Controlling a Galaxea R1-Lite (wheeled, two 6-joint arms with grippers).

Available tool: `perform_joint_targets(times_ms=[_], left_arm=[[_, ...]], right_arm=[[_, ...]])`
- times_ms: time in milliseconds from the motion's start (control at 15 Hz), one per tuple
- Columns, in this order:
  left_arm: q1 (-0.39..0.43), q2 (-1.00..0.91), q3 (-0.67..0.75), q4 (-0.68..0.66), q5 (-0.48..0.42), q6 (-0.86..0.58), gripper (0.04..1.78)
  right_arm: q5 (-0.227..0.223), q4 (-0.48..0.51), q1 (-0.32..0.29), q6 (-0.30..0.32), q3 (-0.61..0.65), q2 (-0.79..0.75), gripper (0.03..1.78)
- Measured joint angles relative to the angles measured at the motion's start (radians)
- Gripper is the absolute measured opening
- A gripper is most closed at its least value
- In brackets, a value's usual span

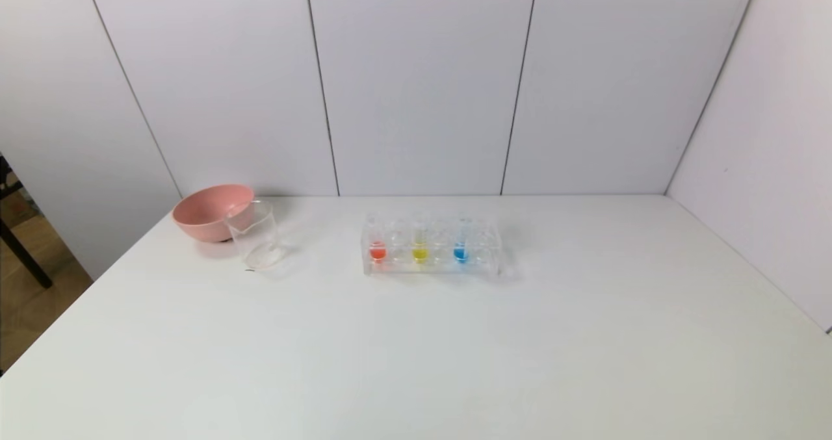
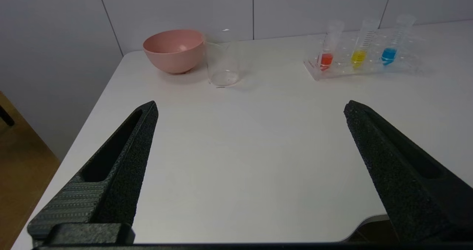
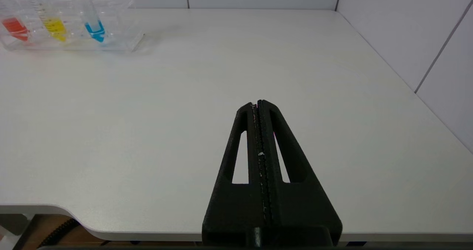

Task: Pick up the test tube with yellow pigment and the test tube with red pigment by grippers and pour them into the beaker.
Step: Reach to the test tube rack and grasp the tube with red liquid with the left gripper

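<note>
On the surface (image 1: 585,336): rack (image 1: 432,250) mid, beaker (image 1: 257,235) far left.
Red tube (image 1: 377,245), yellow tube (image 1: 420,245): still racked, upright.
Left gripper (image 2: 251,109): jaws wide, grab yours high.
Right gripper (image 3: 258,103): jaws closed, open up first.

White table (image 1: 416,349), walled behind and to the right. Clear tube rack (image 1: 432,263) stands toward the back, near the middle. Left of the rack, well apart: clear beaker (image 1: 257,238), upright. Pink bowl (image 1: 211,211) sits just behind and left of the beaker, farther from the rack, apparently touching it.
</note>
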Motion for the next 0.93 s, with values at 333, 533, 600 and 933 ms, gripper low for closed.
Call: perform_joint_targets(times_ms=[333, 533, 600, 933], left_arm=[[0.0, 0.382, -0.257, -0.127, -0.025, -0.048, 1.76], [-0.015, 0.64, -0.375, -0.281, -0.03, -0.056, 1.76], [-0.027, 0.717, -0.399, -0.326, -0.029, -0.058, 1.76], [-0.106, 1.065, -0.434, -0.609, 0.007, -0.066, 1.76]], right_arm=[[0.0, 0.0, 0.0, 0.0, 0.0, 0.0, 0.11], [0.0, 0.0, 0.0, -0.001, 0.0, 0.0, 0.11], [0.0, 0.0, 0.0, 0.0, 0.0, 0.0, 0.11], [0.0, 0.0, 0.0, 0.0, 0.0, 0.0, 0.11]])
